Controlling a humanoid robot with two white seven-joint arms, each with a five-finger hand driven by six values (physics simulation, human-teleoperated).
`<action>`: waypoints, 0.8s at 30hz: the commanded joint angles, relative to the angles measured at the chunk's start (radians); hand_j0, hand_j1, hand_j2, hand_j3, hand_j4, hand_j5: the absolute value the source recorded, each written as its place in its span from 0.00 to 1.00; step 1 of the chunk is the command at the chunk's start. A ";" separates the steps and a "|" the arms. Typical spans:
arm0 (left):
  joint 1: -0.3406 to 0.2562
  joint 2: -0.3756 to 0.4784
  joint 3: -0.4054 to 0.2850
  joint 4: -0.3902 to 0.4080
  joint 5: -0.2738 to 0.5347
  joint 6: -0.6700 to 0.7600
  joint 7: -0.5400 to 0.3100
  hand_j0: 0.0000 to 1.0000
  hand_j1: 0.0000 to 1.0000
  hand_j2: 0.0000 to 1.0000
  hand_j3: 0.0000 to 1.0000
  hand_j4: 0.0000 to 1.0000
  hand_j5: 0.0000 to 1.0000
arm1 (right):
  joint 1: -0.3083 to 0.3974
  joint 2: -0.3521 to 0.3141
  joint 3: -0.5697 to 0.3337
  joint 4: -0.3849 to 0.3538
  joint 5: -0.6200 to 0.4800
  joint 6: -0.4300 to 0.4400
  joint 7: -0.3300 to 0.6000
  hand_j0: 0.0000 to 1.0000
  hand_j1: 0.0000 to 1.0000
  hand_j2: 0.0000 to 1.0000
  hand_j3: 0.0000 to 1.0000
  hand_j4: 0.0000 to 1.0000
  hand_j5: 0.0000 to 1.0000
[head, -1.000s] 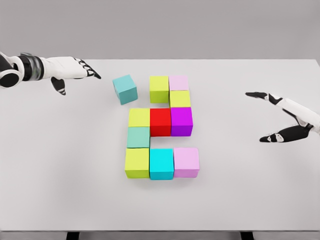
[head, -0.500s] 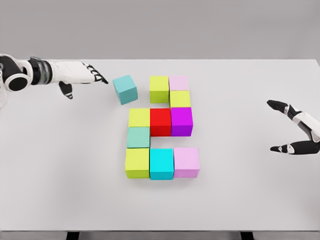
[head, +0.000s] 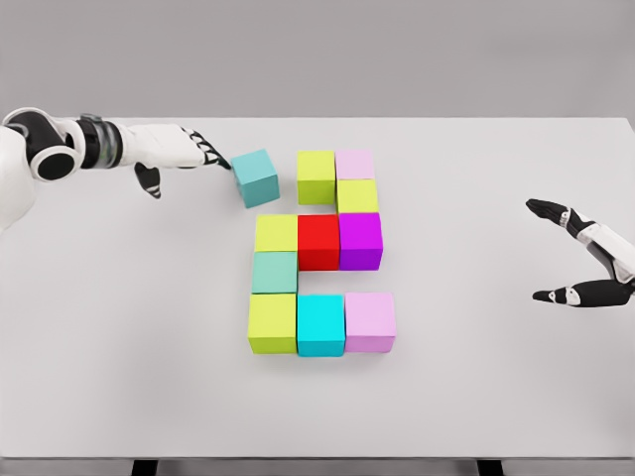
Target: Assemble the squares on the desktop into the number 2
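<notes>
A loose teal cube sits tilted at the upper left of the block group. My left hand reaches in from the left, fingers extended, fingertips touching the cube's left face. To its right stand a lime cube, a pale pink cube and a lime cube. Below run a yellow-green cube, a red cube and a purple cube. A mint cube sits above the bottom row: lime, cyan, pink. My right hand hovers open at the far right.
The white table spreads wide around the blocks, with bare surface on the left, right and front. Its far edge runs just behind the top row of cubes.
My left hand has moved right and met the teal cube, which has shifted slightly right toward the lime cube. My right hand drew back toward the right edge.
</notes>
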 commanded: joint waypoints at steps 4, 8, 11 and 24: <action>-0.005 -0.001 0.002 0.001 0.005 0.002 0.000 1.00 1.00 1.00 1.00 1.00 1.00 | 0.000 -0.001 0.000 -0.002 -0.008 0.002 -0.001 1.00 1.00 1.00 1.00 1.00 1.00; -0.006 -0.004 0.003 0.001 0.006 0.002 0.000 1.00 1.00 1.00 1.00 1.00 1.00 | 0.000 -0.001 0.001 -0.002 -0.008 0.002 -0.001 1.00 1.00 1.00 1.00 1.00 1.00; -0.008 -0.012 0.003 0.001 0.006 0.002 0.000 1.00 1.00 1.00 1.00 1.00 1.00 | 0.000 0.000 0.001 -0.002 -0.008 0.002 -0.001 1.00 1.00 1.00 1.00 1.00 1.00; -0.015 -0.049 0.009 0.034 0.008 0.002 0.000 1.00 1.00 1.00 1.00 1.00 1.00 | 0.000 0.000 0.000 -0.001 -0.008 0.002 -0.001 1.00 1.00 1.00 1.00 1.00 1.00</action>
